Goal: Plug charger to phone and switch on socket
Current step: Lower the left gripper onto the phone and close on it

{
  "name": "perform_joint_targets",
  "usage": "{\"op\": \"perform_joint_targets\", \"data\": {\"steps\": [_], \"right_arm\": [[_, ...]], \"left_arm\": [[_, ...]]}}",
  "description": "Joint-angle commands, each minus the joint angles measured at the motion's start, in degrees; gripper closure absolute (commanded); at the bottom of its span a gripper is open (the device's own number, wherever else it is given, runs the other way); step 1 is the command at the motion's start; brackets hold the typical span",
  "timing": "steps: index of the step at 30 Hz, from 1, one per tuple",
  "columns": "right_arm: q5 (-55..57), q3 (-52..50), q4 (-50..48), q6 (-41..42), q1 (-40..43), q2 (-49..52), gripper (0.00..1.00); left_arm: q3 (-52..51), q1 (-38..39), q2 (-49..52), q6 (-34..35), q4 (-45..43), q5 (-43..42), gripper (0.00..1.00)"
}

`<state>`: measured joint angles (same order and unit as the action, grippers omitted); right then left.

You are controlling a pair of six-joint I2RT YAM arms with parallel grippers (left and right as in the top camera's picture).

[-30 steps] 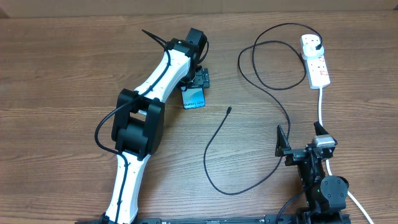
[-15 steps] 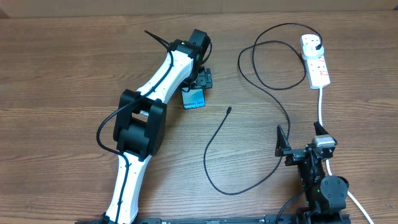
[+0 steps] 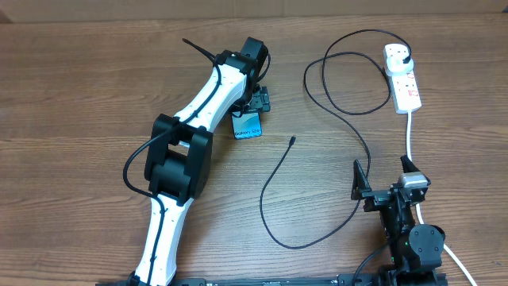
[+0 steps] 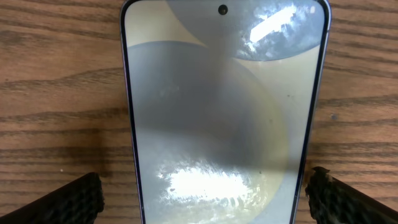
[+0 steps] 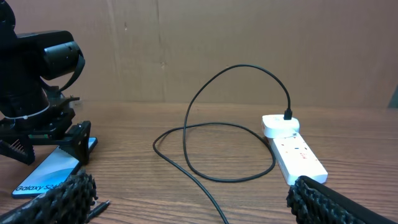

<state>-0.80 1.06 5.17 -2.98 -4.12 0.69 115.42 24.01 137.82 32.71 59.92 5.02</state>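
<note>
Securing the phone [image 4: 224,112] seems the step in hand: it lies flat on the bench [image 3: 79,79] between the jaws of the open left claw [image 4: 205,199], which must next close while the open, empty right claw [image 5: 199,202] fetches the charger [image 3: 292,142] tip nearby

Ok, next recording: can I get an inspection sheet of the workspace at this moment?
Surface: wooden table, bare wood grain.
Job's things: phone flat, screen lit; charger plugged into the socket, its small tip loose on the wood right of the phone; switch state not readable.
Clutter: nothing seen.
Hands: left hand open, straddling the phone without gripping; right hand open, empty, near the table's front edge.
Cables: charger lead loops across the table; white cord runs from the socket toward the right arm.
Surroundings: plain brown panel behind the table.
</note>
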Motion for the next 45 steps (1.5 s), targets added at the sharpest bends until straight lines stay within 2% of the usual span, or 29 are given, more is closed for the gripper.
{"op": "perform_joint_targets", "data": {"steps": [1,14,45], "right_arm": [[0.57,-0.59,-0.31,-0.09,0.11,-0.52,0.00],[0.57,-0.59,-0.31,-0.09,0.11,-0.52,0.00],[0.57,-0.59,-0.31,-0.09,0.11,-0.52,0.00]], "left_arm": [[-0.26,0.39,0.63,1.31,-0.24,0.92,0.00],[-0.57,0.42,0.63,3.74,-0.81,0.96,0.00],[-4.44,0.35,1.70,3.45,-2.34,0.07,0.00]]}}
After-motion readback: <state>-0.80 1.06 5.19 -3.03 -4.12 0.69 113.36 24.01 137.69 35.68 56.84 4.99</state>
